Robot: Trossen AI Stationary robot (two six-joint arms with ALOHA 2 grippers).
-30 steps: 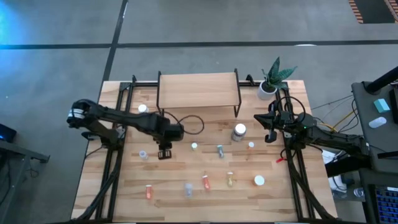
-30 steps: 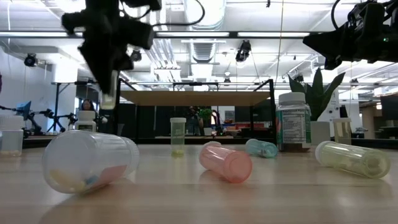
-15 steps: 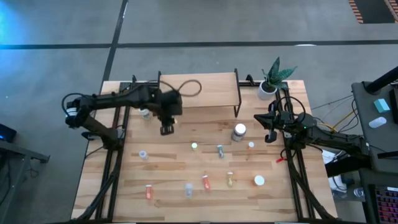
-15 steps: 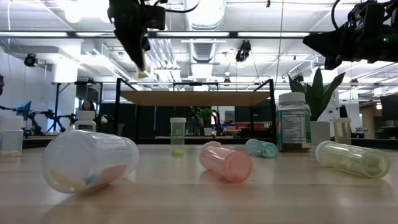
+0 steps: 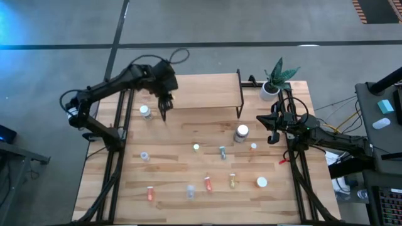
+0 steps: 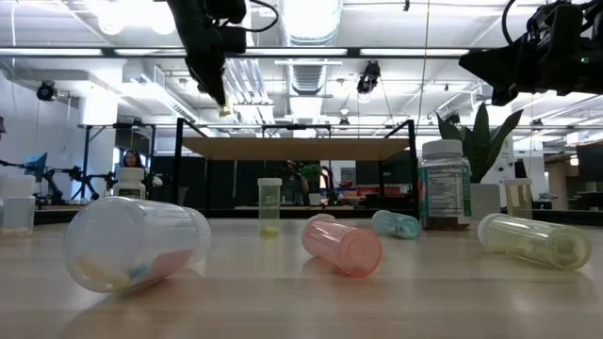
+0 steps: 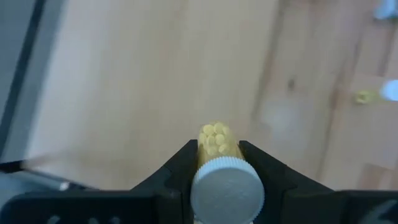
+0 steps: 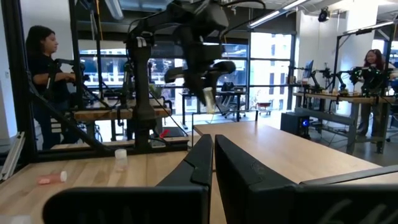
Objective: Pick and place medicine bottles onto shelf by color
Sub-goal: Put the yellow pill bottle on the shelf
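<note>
My left gripper [image 5: 164, 113] hangs in the air by the left end of the shelf [image 5: 201, 91], shut on a small yellow bottle [image 7: 214, 140] with a white cap [image 7: 227, 190]. In the low view it shows high above the shelf board [image 6: 292, 148]. Several medicine bottles stand or lie on the table, among them a white-capped one [image 5: 145, 112] just left of my left gripper and a larger one [image 5: 241, 133]. My right gripper [image 5: 271, 135] waits shut at the table's right side, holding nothing. My left gripper pinches the yellow bottle's body just below its cap [image 7: 210, 155] between its two fingers [image 7: 181, 167]. The bottle lies along the fingers, cap toward the wrist, its bottom end [image 6: 224, 111] sticking out past the fingertips. The fingers slant steeply down. The bottle is lifted clear.
A potted plant [image 5: 275, 80] stands at the far right corner. Pink [image 6: 341, 247], clear [image 6: 132, 243] and pale yellow [image 6: 532, 240] bottles lie along the table's near part. People show in the room beyond the table [image 8: 43, 74].
My left gripper has risen from the table's left middle and swung toward the far edge, up to the shelf's left end, turning as it went. The yellow bottle has stayed in its fingers, clear of the table.
</note>
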